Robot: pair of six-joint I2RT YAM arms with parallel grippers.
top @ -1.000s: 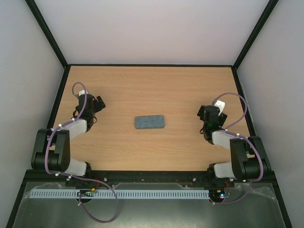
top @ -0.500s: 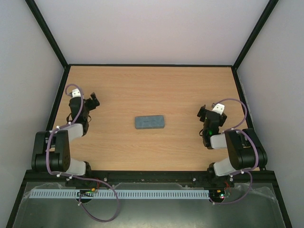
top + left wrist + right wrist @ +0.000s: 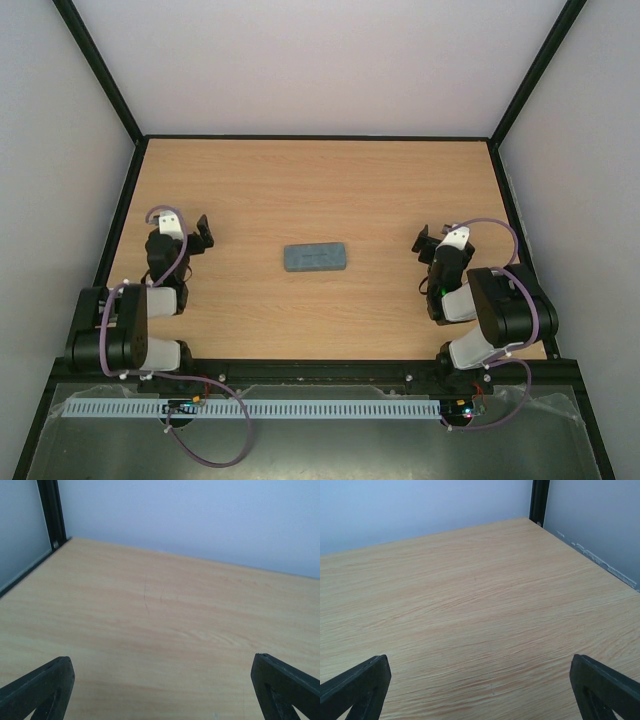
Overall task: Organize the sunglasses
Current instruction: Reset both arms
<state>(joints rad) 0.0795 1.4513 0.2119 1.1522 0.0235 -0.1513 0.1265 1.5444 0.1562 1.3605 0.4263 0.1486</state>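
Note:
The pink sunglasses are out of view in every frame. A blue-grey oblong case lies closed at the middle of the wooden table. My left gripper is open and empty at the left side, well left of the case. My right gripper is open and empty at the right side, well right of the case. In the left wrist view the gripper shows two black fingertips far apart over bare wood. The right wrist view shows the same for the right gripper, with its fingertips spread wide.
Black frame rails and pale walls bound the table on the left, right and back. A corner post stands far left in the left wrist view, another far right in the right wrist view.
Both arms have drawn back toward their bases and folded in. The left gripper has moved down and slightly left, the right one slightly down. The case has not moved.

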